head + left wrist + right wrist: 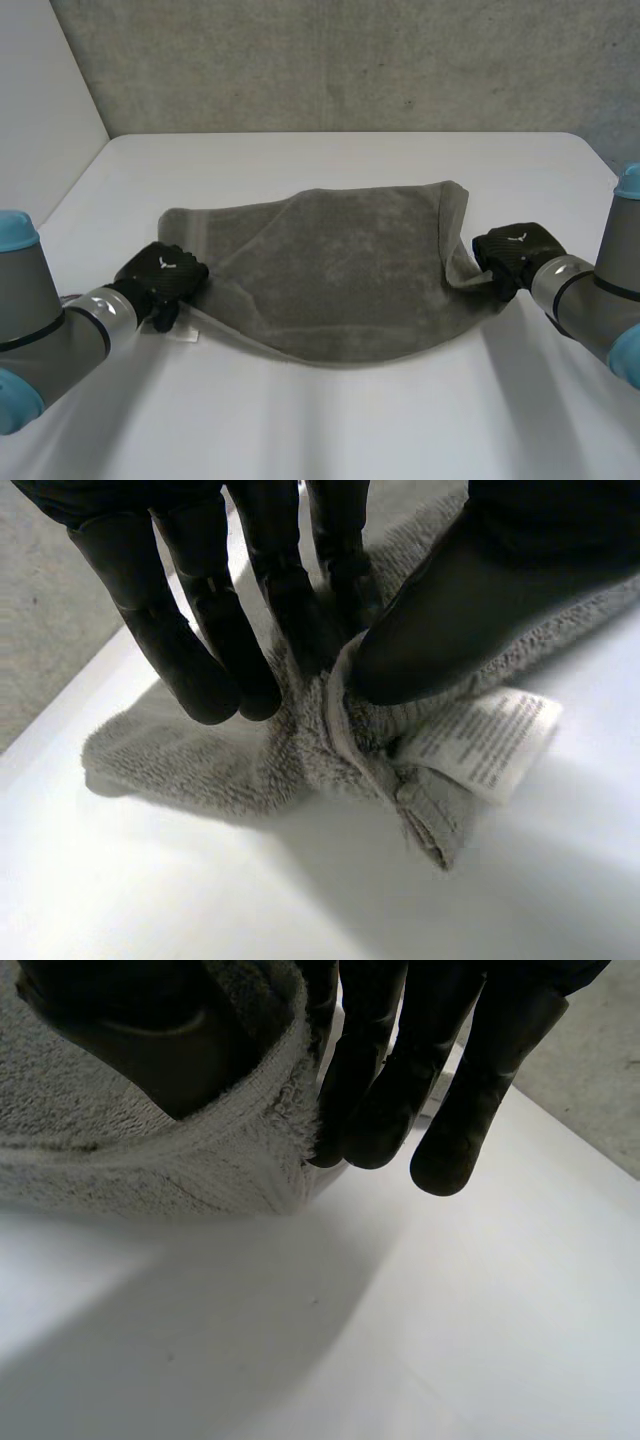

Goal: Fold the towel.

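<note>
My left hand [160,275] is pinching the near-left corner of the towel [340,270], thumb pressing the hem against my fingers [290,600], with the white label [490,740] hanging out just beside the thumb. My right hand [515,252] is clamping the towel's right end near its front corner, with the cloth wrapping over the thumb and the fingers closing on its other side. That end is standing up off the table [350,430] in a small ridge.

From each hand the towel is lying inward, toward the other hand, so its long axis is running straight across in front of me, from hand to hand. The near edge is sagging in a curve between my two grips. The far edge is lying flat on the white table, well beyond both hands, and the far-right corner is pointing away from me.

I am judging that the coming move turns on this. With both hands about equally near the front edge, that edge has to travel away from me, over the middle and onto the far edge, creasing along the long axis.
</note>
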